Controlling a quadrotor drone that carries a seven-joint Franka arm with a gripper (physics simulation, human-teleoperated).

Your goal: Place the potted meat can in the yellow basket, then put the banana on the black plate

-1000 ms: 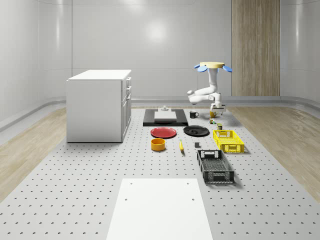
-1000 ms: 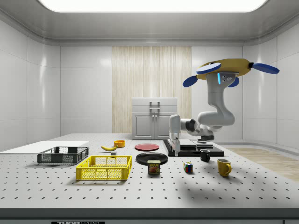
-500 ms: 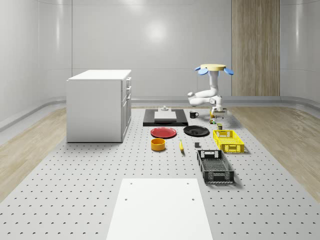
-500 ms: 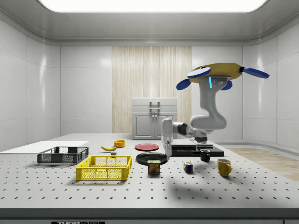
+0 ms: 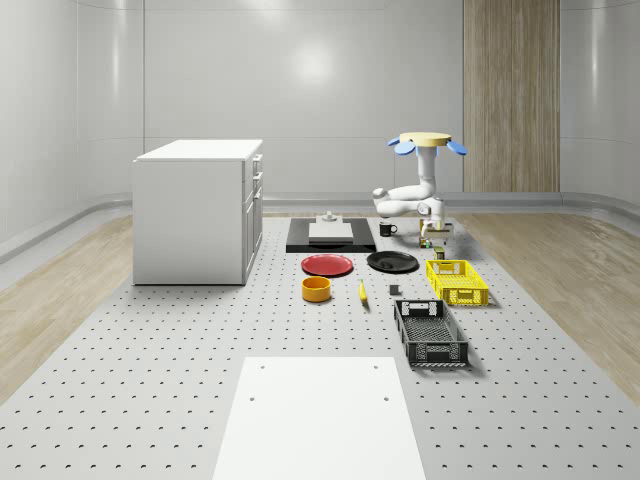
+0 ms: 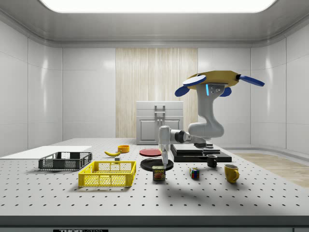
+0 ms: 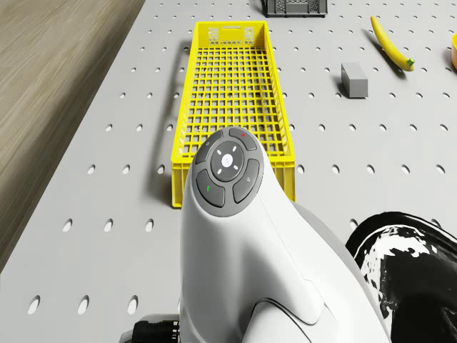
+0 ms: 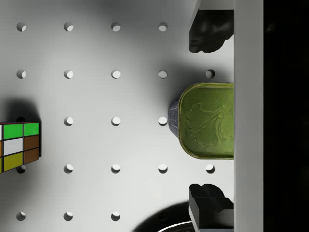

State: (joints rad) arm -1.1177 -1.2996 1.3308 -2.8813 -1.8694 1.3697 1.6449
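Basket [image 6: 107, 174] sits left of the can [image 6: 159, 173]; banana [image 6: 112, 153] lies behind the basket, plate [image 6: 150, 164] behind the can. Gripper [image 6: 165, 166] hangs just over the can, fingers [image 8: 207, 33] spread, empty. Drone [image 6: 215, 79] hovers up right of the can.

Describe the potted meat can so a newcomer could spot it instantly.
Start at the yellow basket on the perforated table. Just off its end, toward the side view's right, the potted meat can stands under the open gripper. Unlike the multicoloured cube beyond, it has a green top.
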